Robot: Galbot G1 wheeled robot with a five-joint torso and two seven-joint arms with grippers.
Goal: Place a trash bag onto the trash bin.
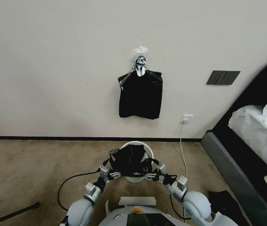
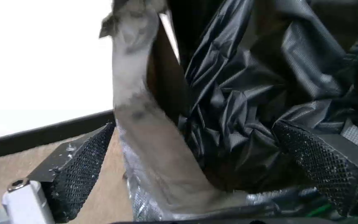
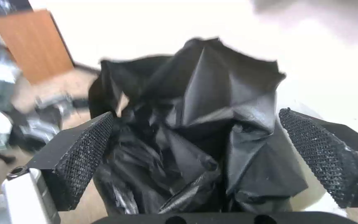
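Observation:
The off-white trash bin (image 1: 137,144) stands on the carpet just in front of me, near the wall. The glossy black trash bag (image 1: 129,161) is crumpled over its mouth and front side, with the far rim still bare. My left gripper (image 1: 112,174) is at the bag's lower left edge and my right gripper (image 1: 152,176) at its lower right edge. In the left wrist view the left gripper (image 2: 199,168) is open, with bag folds (image 2: 245,102) and a grey blurred band between its pads (image 2: 79,168). The right gripper (image 3: 204,155) is open too, with bunched bag (image 3: 199,124) between its pads (image 3: 324,155).
A bundle of black bags (image 1: 141,95) hangs on the wall under silver tape (image 1: 140,66). A white cord (image 1: 183,150) runs from an outlet (image 1: 187,118) to the floor right of the bin. A bed (image 1: 255,131) is on the right, and a flat black piece (image 1: 224,204) lies beside it.

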